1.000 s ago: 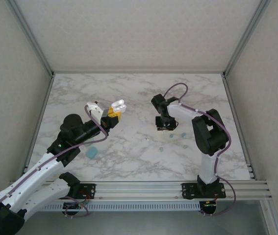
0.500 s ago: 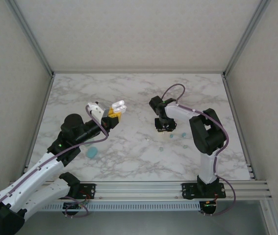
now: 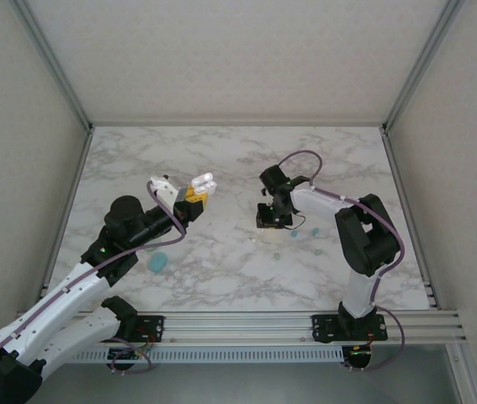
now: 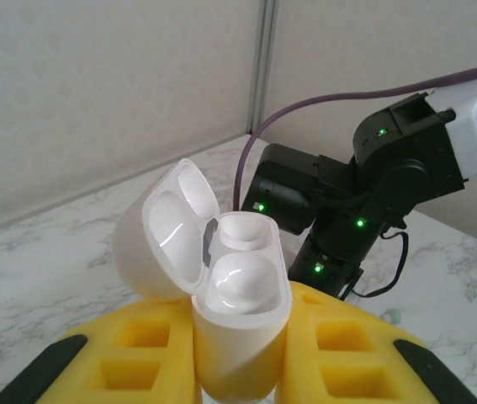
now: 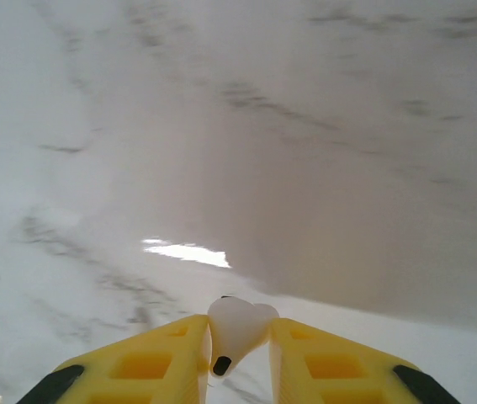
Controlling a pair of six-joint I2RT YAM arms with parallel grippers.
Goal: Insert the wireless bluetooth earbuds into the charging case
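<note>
My left gripper [image 3: 194,195] is raised over the left half of the table, shut on a white charging case [image 3: 203,180]. In the left wrist view the case [image 4: 242,290] stands upright between the yellow fingers [image 4: 129,353], its lid open to the left and both wells showing. My right gripper [image 3: 269,220] hangs near the table's middle. In the right wrist view it [image 5: 238,341] is shut on a small white earbud [image 5: 236,324] pinched at the fingertips above the marble. Several tiny round spots lie on the table, among them a bluish one [image 3: 315,231] and a pale one [image 3: 277,256].
A light blue round disc [image 3: 157,262] lies on the marble near my left arm. The right arm's black wrist [image 4: 347,210] shows close behind the open case. Walls enclose the table [image 3: 221,295] on three sides, with a metal rail along the near edge.
The right gripper has closed on the white earbud and shifted a little to the left. The left gripper and its case have stayed put.
</note>
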